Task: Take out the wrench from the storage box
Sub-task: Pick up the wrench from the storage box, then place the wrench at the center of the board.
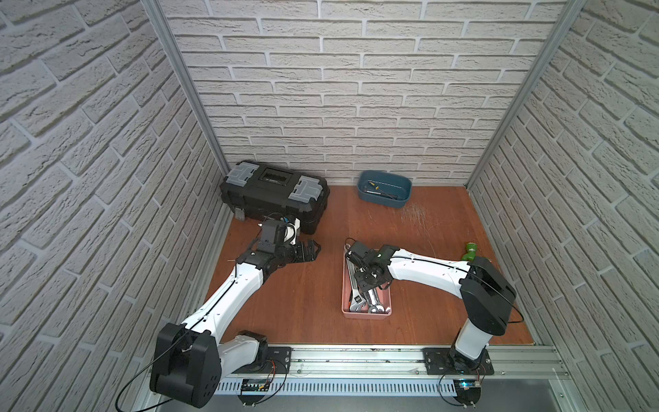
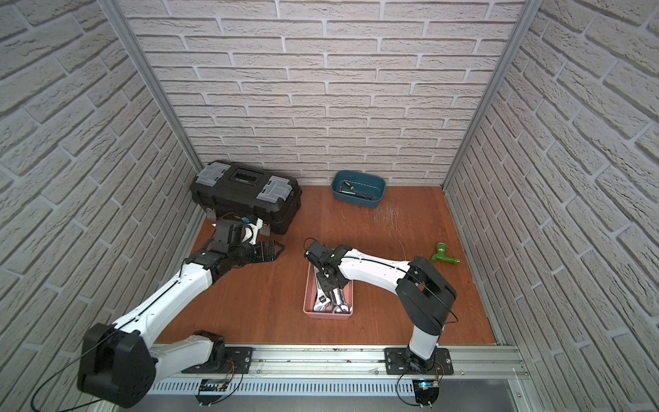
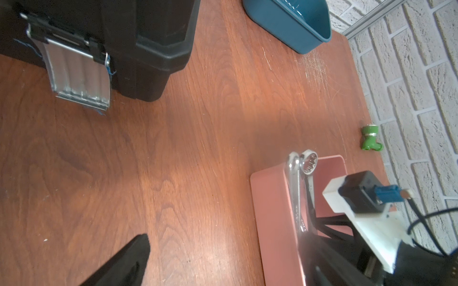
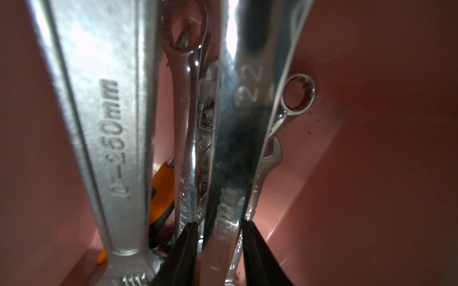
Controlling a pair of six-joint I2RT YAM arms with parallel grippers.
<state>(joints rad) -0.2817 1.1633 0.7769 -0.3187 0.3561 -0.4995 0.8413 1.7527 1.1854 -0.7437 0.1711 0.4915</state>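
Flanking wrench [image 4: 233, 153]: right gripper [image 4: 219, 237] fingers, one each side of shank; clamped or not, cannot tell.
Wrench place: inside box [image 1: 367, 316], atop other wrenches [image 4: 104, 111].
Box: pink, shallow, open-topped, right gripper down inside.
Left gripper [image 1: 311, 251]: fingers spread wide, empty, left of box, well apart.

Pink storage box [image 1: 366, 315], silver wrenches [image 4: 233, 161], black toolbox [image 1: 271, 199], dark blue tub [image 1: 381, 201], green fitting [image 1: 470, 251], red-brown woodgrain table [image 1: 303, 285]

Wrenches [image 1: 360, 303] are held in the storage box [image 1: 367, 316], with the toolbox [image 1: 274, 199] set behind to its left and the tub [image 1: 385, 200] directly behind.
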